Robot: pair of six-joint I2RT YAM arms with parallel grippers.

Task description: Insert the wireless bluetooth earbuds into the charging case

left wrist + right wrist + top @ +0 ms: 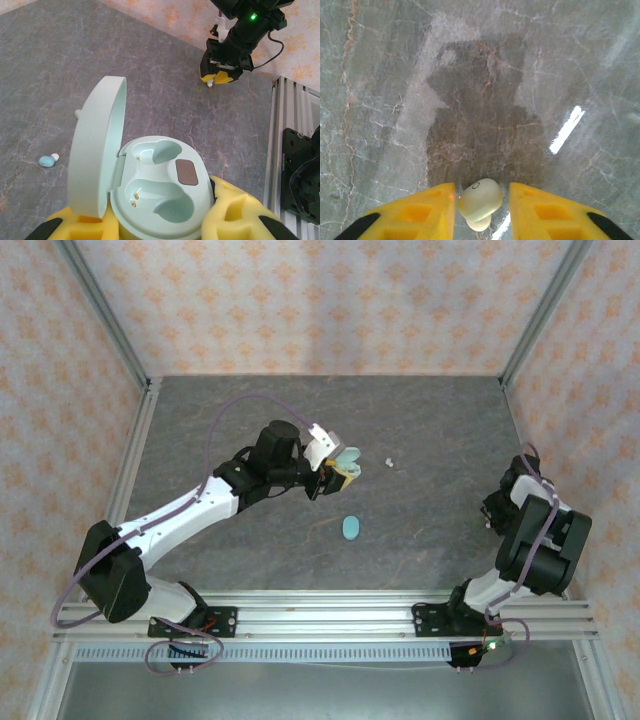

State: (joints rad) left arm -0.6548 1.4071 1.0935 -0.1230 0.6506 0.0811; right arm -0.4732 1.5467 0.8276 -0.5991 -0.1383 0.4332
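Starting at the right gripper (482, 192), its yellow pads (420, 215) stand close on either side of a whitish earbud (479, 199). The near-side pad looks to be against the earbud, and a thin dark sliver shows at the other. I cannot tell whether the pinch is firm or the bud merely sits between the fingers. Their shadow meets the tips on the table (420, 420), so I judge this gripper is low, at or just above the surface, on the right side.

Well apart from it, toward the middle of the table, my left gripper (160, 220) is clenched on the base of the mint charging case (160, 185). The case is presented with its lid (95, 150) swung up, and both wells sit empty with their contacts showing. A blue-faced earbud (48, 160) and a tiny pale piece (77, 113) lie loose on the table beyond the lid. A second closed case (350, 528) rests nearer the arms.

I read this as the pick-up of the first bud, with nothing seated yet. Next I need to be sure of the grip, lift, and carry the bud across to the open case. I then have to turn it to match a well's moulded shape and lower it gently while the left arm holds the case steady. I cannot yet tell which well suits this bud.
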